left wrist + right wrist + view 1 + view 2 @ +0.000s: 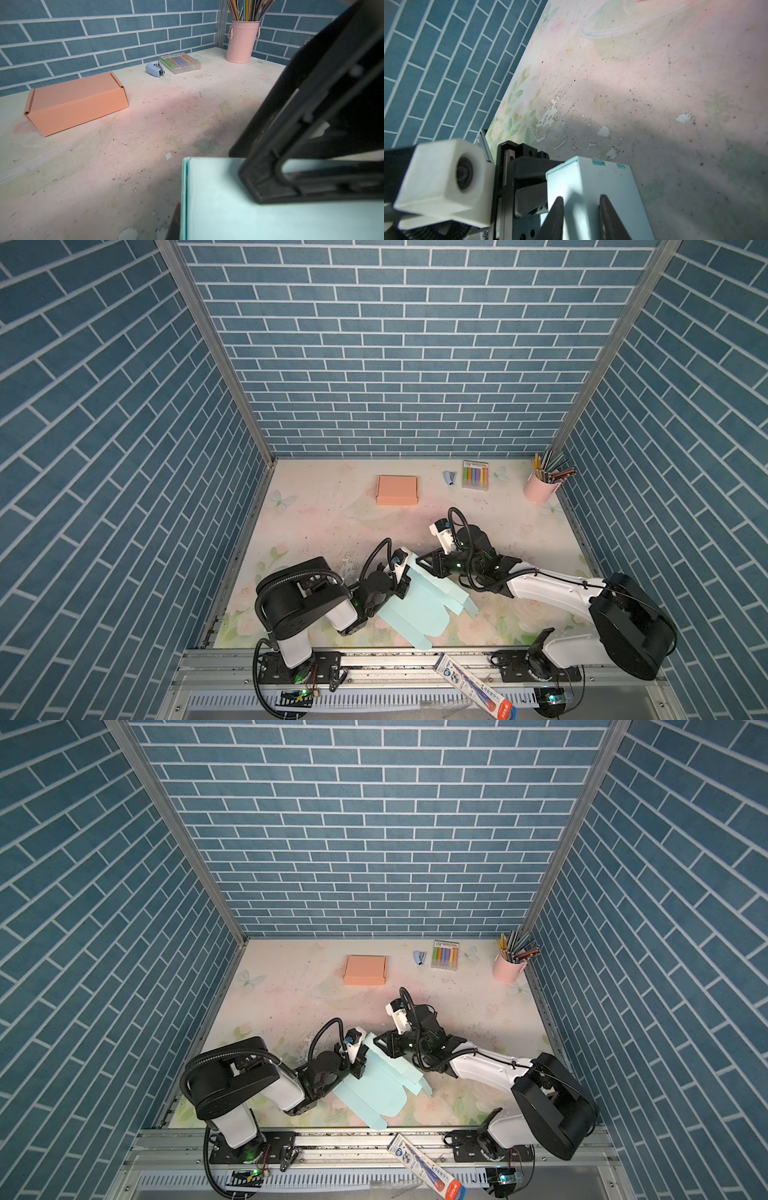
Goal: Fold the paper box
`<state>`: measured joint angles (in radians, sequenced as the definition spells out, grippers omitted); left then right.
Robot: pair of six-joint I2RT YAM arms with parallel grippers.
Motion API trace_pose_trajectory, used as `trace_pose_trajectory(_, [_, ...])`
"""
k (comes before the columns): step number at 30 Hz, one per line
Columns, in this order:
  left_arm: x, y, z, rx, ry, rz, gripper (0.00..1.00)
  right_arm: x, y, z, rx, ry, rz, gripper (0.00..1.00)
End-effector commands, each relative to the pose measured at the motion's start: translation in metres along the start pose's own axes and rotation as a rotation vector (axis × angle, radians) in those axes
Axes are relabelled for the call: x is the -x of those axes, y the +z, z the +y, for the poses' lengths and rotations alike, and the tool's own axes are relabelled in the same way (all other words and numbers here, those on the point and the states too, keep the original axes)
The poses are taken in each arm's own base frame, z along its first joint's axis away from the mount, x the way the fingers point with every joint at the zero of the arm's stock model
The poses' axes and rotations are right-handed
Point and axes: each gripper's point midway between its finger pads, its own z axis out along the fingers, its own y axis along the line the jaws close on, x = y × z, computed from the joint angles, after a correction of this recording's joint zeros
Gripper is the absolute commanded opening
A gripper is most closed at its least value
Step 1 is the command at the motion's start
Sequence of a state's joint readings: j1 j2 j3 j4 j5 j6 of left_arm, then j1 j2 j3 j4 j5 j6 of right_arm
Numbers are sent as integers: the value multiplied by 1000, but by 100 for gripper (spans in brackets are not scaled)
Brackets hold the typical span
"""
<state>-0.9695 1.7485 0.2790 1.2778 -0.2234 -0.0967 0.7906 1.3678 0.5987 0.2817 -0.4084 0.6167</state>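
Note:
The paper box (419,605) (374,1085) is a pale teal blank, partly folded, lying near the table's front edge between both arms. My left gripper (405,585) (360,1065) is shut on the box's left wall. In the left wrist view that wall (228,207) stands edge-on, with one dark finger (176,220) against it. My right gripper (422,562) (380,1042) meets the box's far upper corner. In the right wrist view its gripper (580,199) straddles a folded ridge of the teal panel (608,187), partly open. The left wrist camera housing (446,182) sits close beside it.
An orange closed box (397,489) (76,101) lies at the back. A blue stapler (449,477), a marker pack (475,475) and a pink cup of pencils (540,487) line the back right. A printed tube (473,686) rests on the front rail.

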Motion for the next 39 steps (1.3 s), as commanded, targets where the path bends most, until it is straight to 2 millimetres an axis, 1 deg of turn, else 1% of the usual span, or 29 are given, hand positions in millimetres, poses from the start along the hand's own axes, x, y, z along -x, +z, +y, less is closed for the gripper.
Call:
trace_pose_trajectory(1, [-1,0,9,45,10,2,1,-6,-6,30,128,57,31,31])
trace_pose_trajectory(3, [0,1,8,43,10,2,2,-6,-7,27,109,54,27,33])
trace_pose_trajectory(5, [0,0,9,48,13,0,2,-3,-8,24,99,54,14,39])
trace_pose_trajectory(8, [-1,0,7,51,30,12,2,7,-14,19,102,91,-28,48])
trace_pose_trajectory(10, [-2,1,7,49,49,22,2,17,-18,17,108,108,-53,52])
trace_pose_trajectory(14, [-6,1,7,56,80,40,2,37,-27,9,78,86,-85,52])
trace_pose_trajectory(17, [-8,1,6,52,86,46,3,45,-31,-11,9,94,-105,50])
trace_pose_trajectory(18, [-8,1,6,50,86,46,2,45,-32,-19,-11,104,-103,49])
trace_pose_trajectory(20, [-8,2,4,47,87,45,3,40,-27,-36,-57,109,-80,46])
trace_pose_trajectory(21, [-10,3,4,47,89,49,3,34,-23,-45,-89,105,-51,45])
trace_pose_trajectory(25, [-13,6,0,35,96,54,5,13,-8,-65,-132,101,34,40])
trace_pose_trajectory(29, [-14,4,-2,29,87,44,7,-1,0,-73,-129,103,73,37])
trace_pose_trajectory(31, [-13,3,-3,25,83,41,8,-6,3,-72,-119,104,88,36])
trace_pose_trajectory(35, [-15,4,-4,24,80,45,15,-13,3,-73,-127,101,102,35])
trace_pose_trajectory(39, [-17,5,-4,22,68,42,19,-19,3,-74,-128,107,107,34])
